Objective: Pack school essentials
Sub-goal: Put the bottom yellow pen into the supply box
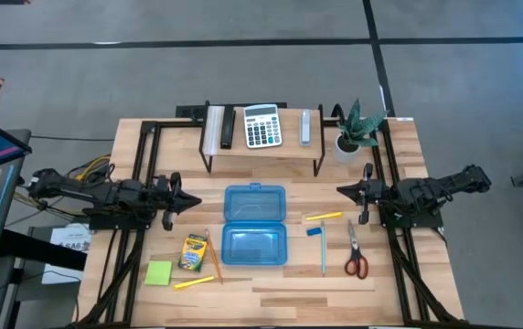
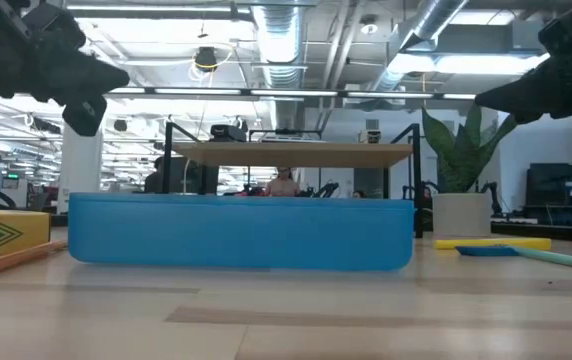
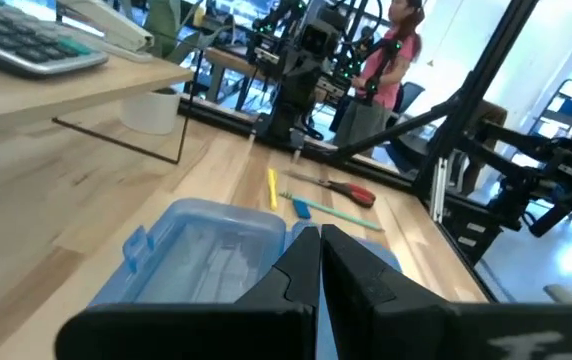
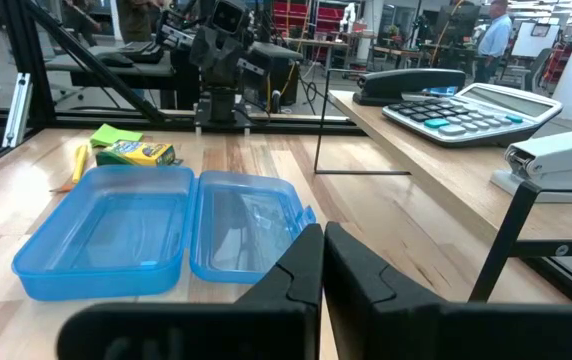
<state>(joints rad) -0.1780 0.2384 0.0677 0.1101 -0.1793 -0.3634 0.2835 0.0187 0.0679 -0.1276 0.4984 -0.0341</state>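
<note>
The blue plastic case (image 1: 254, 224) lies open in the middle of the table, both halves flat on the wood. To its left lie the crayon box (image 1: 194, 252), the lime sticky-note pad (image 1: 159, 272), a yellow pencil (image 1: 194, 282) and an orange pencil (image 1: 214, 262). To its right lie another yellow pencil (image 1: 324, 217), the blue eraser (image 1: 314, 231), the teal pen (image 1: 323, 251) and the red-handled scissors (image 1: 357, 257). My left gripper (image 1: 188, 199) hovers shut left of the case. My right gripper (image 1: 342, 190) hovers shut to the case's right. Both point at the case and hold nothing.
A low wooden shelf (image 1: 261, 146) on a black wire frame stands at the far edge. It carries the calculator (image 1: 262, 126), a stapler (image 1: 305, 128) and other desk items. A potted plant (image 1: 357, 130) sits at the far right. Bare wood lies along the near edge.
</note>
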